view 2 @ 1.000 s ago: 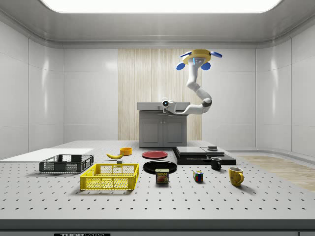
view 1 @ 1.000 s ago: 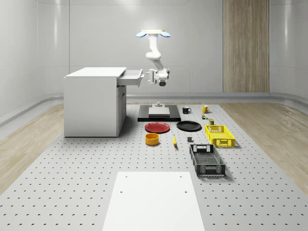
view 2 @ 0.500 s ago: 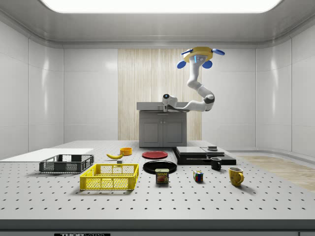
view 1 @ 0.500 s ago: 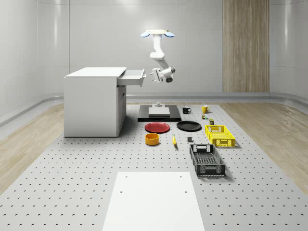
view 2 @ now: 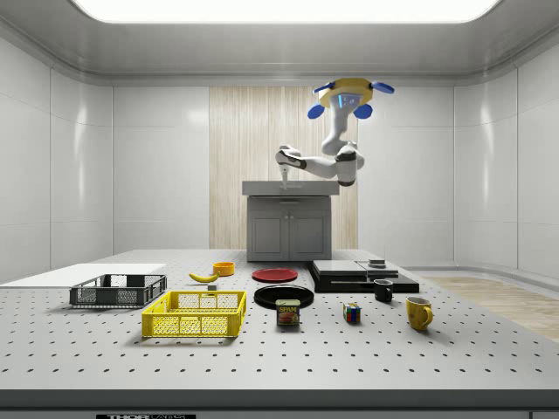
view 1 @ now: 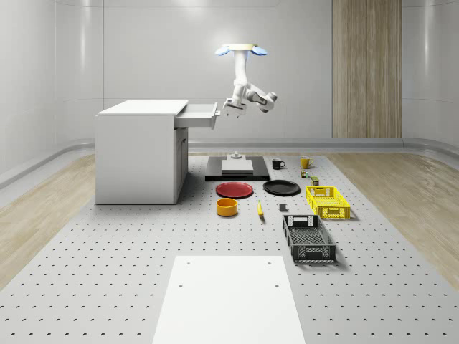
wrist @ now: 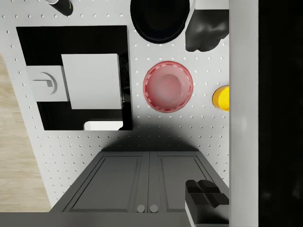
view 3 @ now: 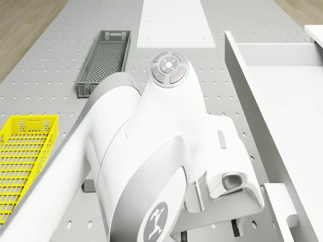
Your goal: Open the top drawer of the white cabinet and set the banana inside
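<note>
The white cabinet point(view 1: 140, 150) stands on the table's left in the whole-scene view, its top drawer point(view 1: 197, 115) pulled out. The drone point(view 1: 241, 49) hovers just beyond the drawer's front, above the table. Its arm folds back, so my gripper point(view 1: 229, 112) hangs pointing down right beside the drawer front, apart from it. My gripper point(view 3: 210, 233) is open and holds nothing. The banana point(view 1: 259, 209) lies on the table between the orange bowl and the black crate; the side view has the banana point(view 2: 203, 277) too. The drawer point(view 3: 282, 101) lies open beside the arm.
On the table are a red plate point(view 1: 235, 189), a black plate point(view 1: 281, 188), an orange bowl point(view 1: 227, 207), a yellow basket point(view 1: 327, 201) and a black crate point(view 1: 308, 238). A black platform point(view 1: 237, 168) sits under the drone. A white sheet point(view 1: 228, 297) lies at the front.
The gripper came away from the drawer front and turned to point downward. The drone shifted toward the whole-scene view's right, and the elbow swung out that way. The drawer stays open.
</note>
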Robot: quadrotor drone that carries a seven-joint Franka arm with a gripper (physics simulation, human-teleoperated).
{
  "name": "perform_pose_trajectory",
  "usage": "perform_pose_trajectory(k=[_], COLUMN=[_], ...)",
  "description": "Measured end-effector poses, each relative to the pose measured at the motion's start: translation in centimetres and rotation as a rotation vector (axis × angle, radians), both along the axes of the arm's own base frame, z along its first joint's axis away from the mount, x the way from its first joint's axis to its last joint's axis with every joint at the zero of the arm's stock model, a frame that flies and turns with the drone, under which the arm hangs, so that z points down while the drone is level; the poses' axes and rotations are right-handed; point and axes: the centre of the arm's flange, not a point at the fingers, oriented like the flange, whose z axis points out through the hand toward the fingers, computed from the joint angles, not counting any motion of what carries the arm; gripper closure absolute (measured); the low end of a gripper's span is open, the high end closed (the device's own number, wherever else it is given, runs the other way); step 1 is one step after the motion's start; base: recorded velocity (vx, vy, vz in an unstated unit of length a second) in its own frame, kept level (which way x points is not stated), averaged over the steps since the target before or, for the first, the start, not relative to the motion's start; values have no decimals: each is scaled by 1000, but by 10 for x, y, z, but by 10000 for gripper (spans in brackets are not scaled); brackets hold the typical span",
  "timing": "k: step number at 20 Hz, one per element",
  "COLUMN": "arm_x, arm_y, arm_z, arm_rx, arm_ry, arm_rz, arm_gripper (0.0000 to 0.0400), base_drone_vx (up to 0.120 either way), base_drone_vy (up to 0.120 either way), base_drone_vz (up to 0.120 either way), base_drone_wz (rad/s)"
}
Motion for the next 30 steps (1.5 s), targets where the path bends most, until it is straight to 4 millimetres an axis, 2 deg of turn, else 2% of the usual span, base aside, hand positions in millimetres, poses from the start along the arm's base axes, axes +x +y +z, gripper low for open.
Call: perform_pose_trajectory(k=[5, 22, 30], arm_x=[0, 0, 0], arm_y=[11, 19, 19], arm_z=[-3, -4, -4], arm_rx=[112, 185, 188], arm_ry=[3, 5, 6], arm_rz=[-1, -3, -3], arm_gripper=[0, 0, 0], base_drone_vx=[120, 120, 120], base_drone_vy=[120, 120, 5], base_drone_vz=[-8, -120, -120], base_drone_wz=[0, 0, 0])
